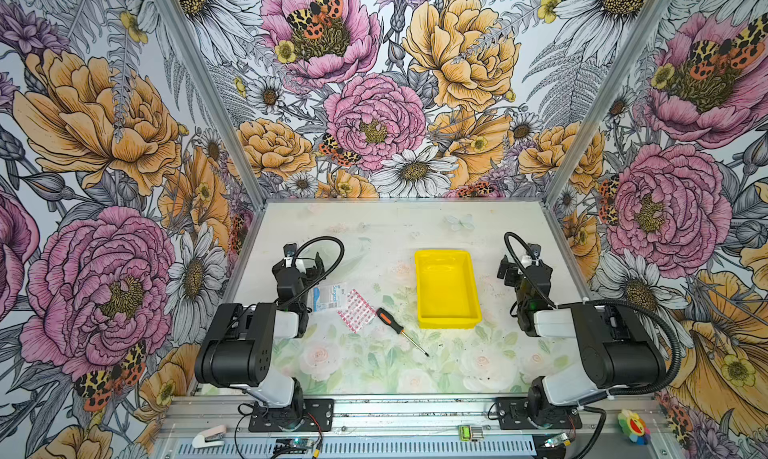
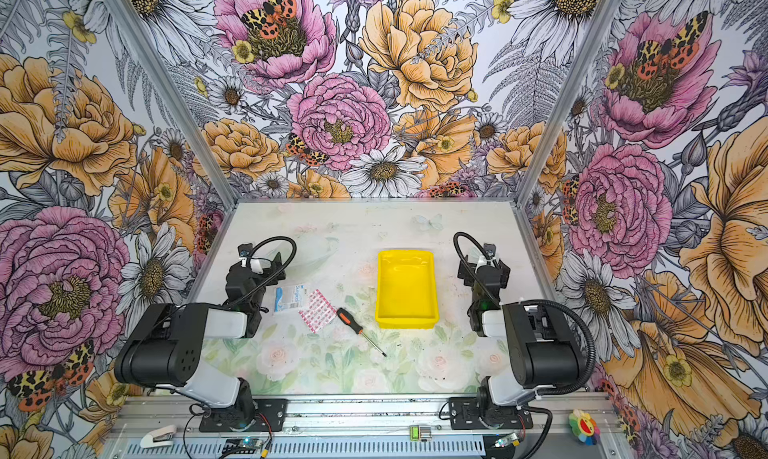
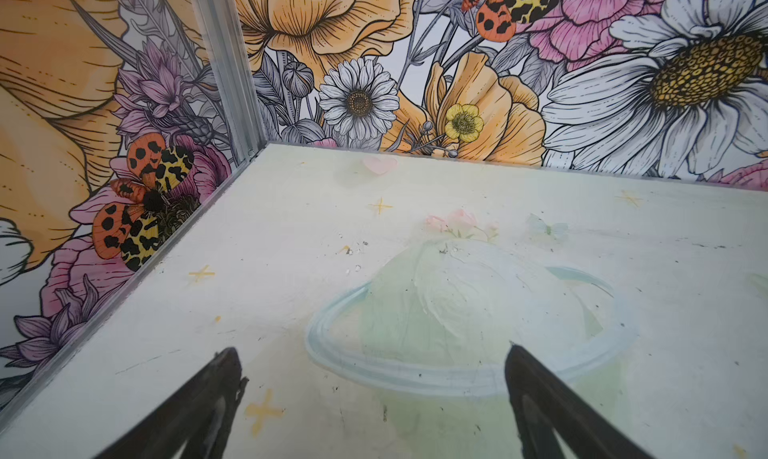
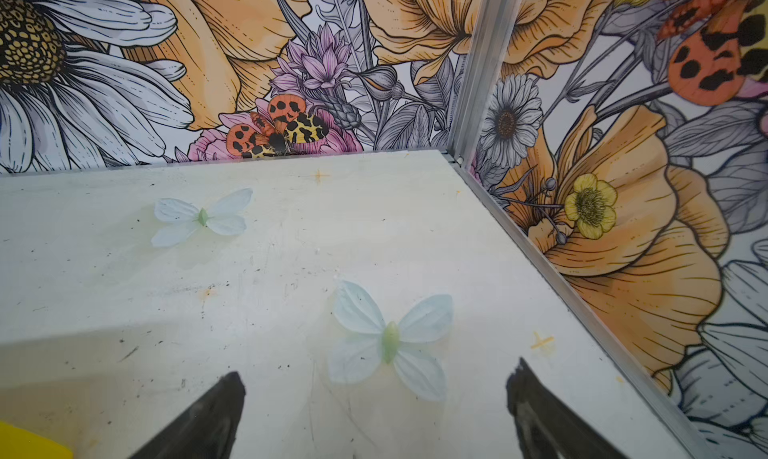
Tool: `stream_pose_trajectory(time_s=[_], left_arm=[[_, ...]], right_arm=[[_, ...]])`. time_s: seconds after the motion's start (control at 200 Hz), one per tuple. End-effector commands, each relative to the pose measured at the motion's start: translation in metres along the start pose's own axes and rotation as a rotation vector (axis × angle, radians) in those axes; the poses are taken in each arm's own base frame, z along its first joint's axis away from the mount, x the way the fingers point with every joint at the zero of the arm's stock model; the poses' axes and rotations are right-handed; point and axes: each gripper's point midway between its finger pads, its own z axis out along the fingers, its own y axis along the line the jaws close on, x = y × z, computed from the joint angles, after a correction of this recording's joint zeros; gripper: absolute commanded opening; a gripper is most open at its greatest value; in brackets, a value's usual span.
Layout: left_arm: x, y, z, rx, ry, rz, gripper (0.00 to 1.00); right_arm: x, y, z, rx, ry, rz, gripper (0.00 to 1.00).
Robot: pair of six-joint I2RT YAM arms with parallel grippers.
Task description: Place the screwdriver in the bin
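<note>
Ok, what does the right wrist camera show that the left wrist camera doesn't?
Only the right wrist view: a corner of the yellow bin at the frame's edge, and two pale butterflies on the table. Only the left wrist view: a faded ringed-dome print and a small pink heart. Both: the table, floral walls, a metal corner post, and the right end effector and left end effector, each open and empty. Neither shows the screwdriver, which lies on the table in both top views.
</note>
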Motion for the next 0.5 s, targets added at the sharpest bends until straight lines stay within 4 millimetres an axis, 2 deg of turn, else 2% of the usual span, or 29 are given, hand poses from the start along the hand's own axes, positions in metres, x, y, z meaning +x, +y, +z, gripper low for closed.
stream_pose_trajectory(time_s=[0.0, 0.495], left_arm=[[-0.0078, -0.0031, 0.0026, 0.019, -0.016, 0.006, 0.99], [-0.0074, -0.0028, 0.0027, 0.018, -0.016, 0.006, 0.99]], right_arm=[[-0.0089, -0.0008, 0.0014, 0.008, -0.03, 0.022, 1.0], [-0.0092, -0.0007, 0.002, 0.009, -0.03, 0.022, 0.99]])
